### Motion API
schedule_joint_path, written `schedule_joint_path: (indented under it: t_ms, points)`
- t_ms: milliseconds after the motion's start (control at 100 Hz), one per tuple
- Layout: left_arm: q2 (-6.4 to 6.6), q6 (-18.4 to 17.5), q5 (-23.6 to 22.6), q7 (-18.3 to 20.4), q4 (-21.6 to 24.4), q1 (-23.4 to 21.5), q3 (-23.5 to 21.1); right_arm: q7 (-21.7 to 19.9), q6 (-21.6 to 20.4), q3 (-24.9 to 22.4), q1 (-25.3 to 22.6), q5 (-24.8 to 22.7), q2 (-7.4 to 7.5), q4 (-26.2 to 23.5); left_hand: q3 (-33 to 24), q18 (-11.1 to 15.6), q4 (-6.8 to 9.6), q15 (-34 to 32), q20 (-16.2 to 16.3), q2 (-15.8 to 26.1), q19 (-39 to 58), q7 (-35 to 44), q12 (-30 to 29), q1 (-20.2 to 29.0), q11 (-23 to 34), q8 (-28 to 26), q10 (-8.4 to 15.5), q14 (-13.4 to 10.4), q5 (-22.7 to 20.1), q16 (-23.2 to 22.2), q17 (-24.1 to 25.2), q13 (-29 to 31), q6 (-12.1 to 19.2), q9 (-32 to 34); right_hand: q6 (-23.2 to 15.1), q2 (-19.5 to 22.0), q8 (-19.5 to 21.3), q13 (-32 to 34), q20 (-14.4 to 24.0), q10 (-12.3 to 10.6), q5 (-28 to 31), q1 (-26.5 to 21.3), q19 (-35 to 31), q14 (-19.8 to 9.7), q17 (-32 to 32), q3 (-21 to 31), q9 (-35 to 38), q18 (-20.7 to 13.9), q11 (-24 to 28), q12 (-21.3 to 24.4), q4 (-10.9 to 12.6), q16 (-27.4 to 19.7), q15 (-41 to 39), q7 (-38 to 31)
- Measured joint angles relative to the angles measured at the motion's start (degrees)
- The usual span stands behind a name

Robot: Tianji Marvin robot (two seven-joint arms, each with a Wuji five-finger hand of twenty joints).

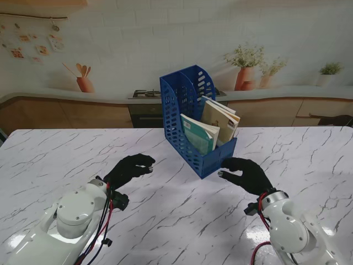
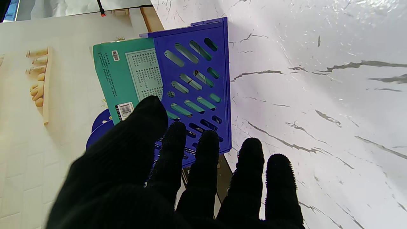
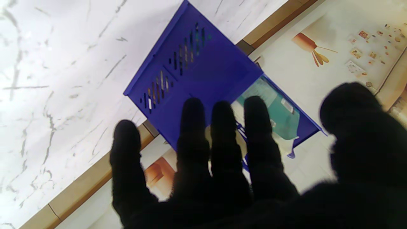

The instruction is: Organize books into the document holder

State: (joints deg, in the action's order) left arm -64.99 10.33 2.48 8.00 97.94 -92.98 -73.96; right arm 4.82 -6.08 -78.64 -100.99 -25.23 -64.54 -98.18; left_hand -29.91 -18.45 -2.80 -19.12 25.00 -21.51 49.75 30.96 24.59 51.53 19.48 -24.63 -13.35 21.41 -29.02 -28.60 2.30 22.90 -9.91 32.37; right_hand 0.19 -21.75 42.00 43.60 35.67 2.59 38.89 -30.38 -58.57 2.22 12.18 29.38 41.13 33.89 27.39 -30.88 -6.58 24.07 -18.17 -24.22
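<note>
A blue perforated document holder (image 1: 190, 107) stands upright near the middle of the marble table (image 1: 165, 221). Inside it lean a teal book (image 1: 197, 133) and, to its right, a beige book (image 1: 219, 120). My left hand (image 1: 129, 170), in a black glove, hovers to the left of the holder, open and holding nothing. My right hand (image 1: 247, 173) is just right of the holder's front corner, fingers spread, also bare. The left wrist view shows the holder's slotted side (image 2: 194, 92) and the teal book (image 2: 127, 76). The right wrist view shows the holder (image 3: 194, 76) beyond my fingers (image 3: 222, 133).
A kitchen backdrop lies behind the table's far edge, with a stove (image 1: 146, 94) and potted plants (image 1: 246, 66). Bare marble spreads on both sides of the holder and in front of my arms.
</note>
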Motion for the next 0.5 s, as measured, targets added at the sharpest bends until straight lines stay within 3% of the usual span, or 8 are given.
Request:
schedule_joint_path:
  t_ms: [500]
  points:
    - [-0.31,0.5,0.1,-0.7,0.6,-1.5,-0.6,-1.2,-1.6,1.5,2.5,2.7,0.02,3.4,0.0,0.0,0.00,0.0,-0.6,0.0,-1.1,0.0,0.0,0.0,0.0,0.0,0.0,0.0,0.0,0.0,0.4,0.0,0.0,0.0,0.1,0.0,0.0,0.0,0.0,0.2,0.0,0.0,0.0,0.1,-0.7,1.0,-1.5,0.0,0.0,-0.5,0.0,0.6,-0.6,0.0]
